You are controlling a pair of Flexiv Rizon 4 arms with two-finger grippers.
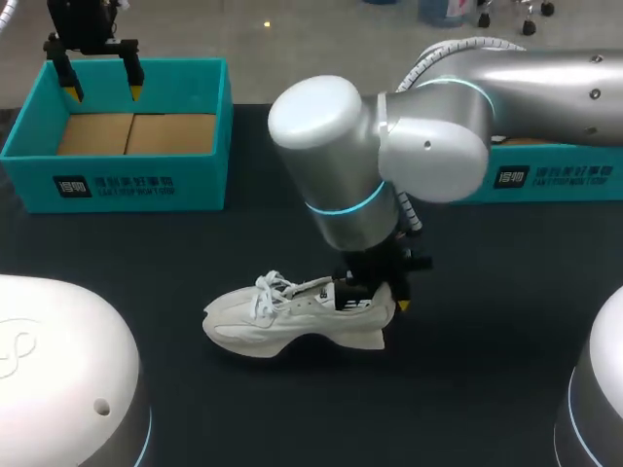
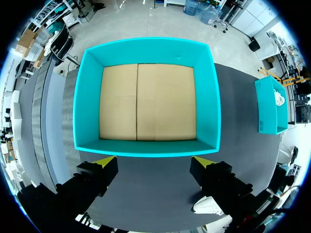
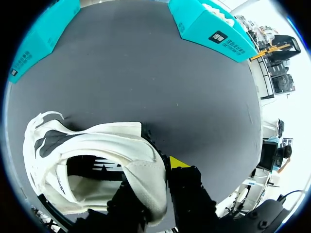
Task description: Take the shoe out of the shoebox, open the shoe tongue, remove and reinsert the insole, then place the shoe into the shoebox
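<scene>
Black table [image 1: 467, 389] is carrying everything in this setup. Right arm [image 1: 428, 126] is coming in from the right and crossing over the middle of the table, bent down toward the shoe. Teal shoebox [image 1: 127, 180] is sitting at the far left with nothing in it, its bare cardboard floor [image 2: 146, 102] showing. A second teal box [image 1: 555, 177] is lying at the far right, partly hidden behind the right arm. White shoe [image 1: 282, 316] is standing on its sole on the table, outside the shoebox and in front of it, toe pointing left and heel right, with its laces [image 1: 268, 289] lying loose over the tongue. Right gripper [image 3: 158, 179] is pinching the heel wall of the shoe: one finger is sitting inside the shoe opening and the other, with its yellow tip [image 3: 177, 161], is pressing on the outside. Left gripper [image 2: 154, 162] is hanging over the near wall of the shoebox, well apart from the shoe, with its fingers spread wide and gripping nothing.
</scene>
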